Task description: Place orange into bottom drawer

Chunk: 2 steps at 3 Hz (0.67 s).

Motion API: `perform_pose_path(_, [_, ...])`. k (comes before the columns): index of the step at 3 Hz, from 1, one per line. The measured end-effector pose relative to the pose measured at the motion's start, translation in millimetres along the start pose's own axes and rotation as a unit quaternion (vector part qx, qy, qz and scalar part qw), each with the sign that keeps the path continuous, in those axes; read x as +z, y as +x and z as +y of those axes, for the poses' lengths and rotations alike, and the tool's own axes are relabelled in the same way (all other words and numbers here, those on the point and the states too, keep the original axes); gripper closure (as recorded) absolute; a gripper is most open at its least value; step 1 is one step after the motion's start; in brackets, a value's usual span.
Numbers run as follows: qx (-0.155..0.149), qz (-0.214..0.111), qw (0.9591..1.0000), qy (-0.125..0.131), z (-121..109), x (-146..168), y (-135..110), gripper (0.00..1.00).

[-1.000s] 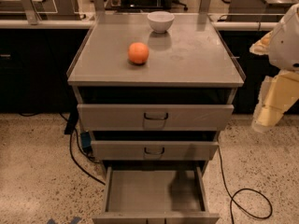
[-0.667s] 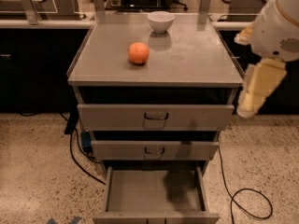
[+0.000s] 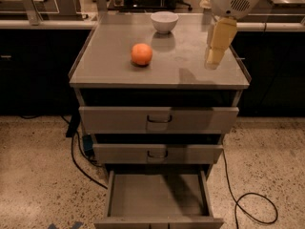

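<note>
Orange (image 3: 141,54) hasn't budged. It's sitting on the grey cabinet top (image 3: 190,68), centre-left of the frame, a bit in front of the white bowl (image 3: 164,21). What did change is your gripper (image 3: 213,58). 1 second ago it hung by the right edge of the frame, beside the cabinet. Now it's swung in over the right side of the top, upper right of the frame, well apart from the orange. It isn't holding the orange, and it's wide open. The bottom drawer (image 3: 157,194) is pulled out at the bottom of the frame, and the 2 upper drawers (image 3: 119,119) are shut. I'd say you're on the approach, with no grab made yet.
</note>
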State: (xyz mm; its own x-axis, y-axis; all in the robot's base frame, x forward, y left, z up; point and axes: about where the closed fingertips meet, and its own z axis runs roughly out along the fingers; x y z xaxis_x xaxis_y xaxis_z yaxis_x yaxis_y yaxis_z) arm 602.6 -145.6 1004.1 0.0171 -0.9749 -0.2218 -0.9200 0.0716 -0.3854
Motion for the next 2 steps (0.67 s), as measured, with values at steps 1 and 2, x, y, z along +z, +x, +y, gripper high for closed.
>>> perform_pose_path(1, [-0.001, 0.0, 1.0, 0.001, -0.8, 0.5, -0.6, 0.0])
perform_pose_path(2, [-0.039, -0.001, 0.9992, 0.009, -30.6, 19.0, -20.7, 0.0])
